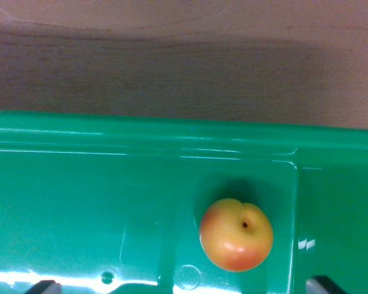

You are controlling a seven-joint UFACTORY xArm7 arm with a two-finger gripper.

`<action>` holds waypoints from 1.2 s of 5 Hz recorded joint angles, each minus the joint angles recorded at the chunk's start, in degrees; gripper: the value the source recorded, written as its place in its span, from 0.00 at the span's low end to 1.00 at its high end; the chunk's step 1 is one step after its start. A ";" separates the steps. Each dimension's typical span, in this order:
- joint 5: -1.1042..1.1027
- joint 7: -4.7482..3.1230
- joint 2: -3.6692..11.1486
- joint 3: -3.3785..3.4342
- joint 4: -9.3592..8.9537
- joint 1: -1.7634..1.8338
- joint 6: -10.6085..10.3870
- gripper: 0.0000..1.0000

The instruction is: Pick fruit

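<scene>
A round yellow-orange peach (236, 234) with a dark stem dimple lies in a green plastic tray (80, 202), towards the wrist view's right and low in the picture. Two dark grey fingertips of my gripper (184, 286) poke in at the bottom edge, one fingertip (44, 286) at the left and the other fingertip (324, 285) at the right. They stand wide apart with nothing between them. The peach sits between the fingertips' lines, closer to the right one, and touches neither.
The tray's raised rim (184, 131) runs across the middle of the picture. Beyond it lies a brown wooden tabletop (172, 67). A ridge (293, 220) in the tray floor runs just right of the peach.
</scene>
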 joint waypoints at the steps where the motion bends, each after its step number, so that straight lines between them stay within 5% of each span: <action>1: 0.00 0.00 0.00 0.00 0.00 0.00 0.00 0.00; 2: -0.12 -0.01 1.12 -0.37 -1.69 -0.36 -2.78 0.00; 5: -0.23 -0.02 2.17 -0.72 -3.27 -0.69 -5.37 0.00; 6: -0.34 -0.04 3.24 -1.08 -4.88 -1.03 -8.02 0.00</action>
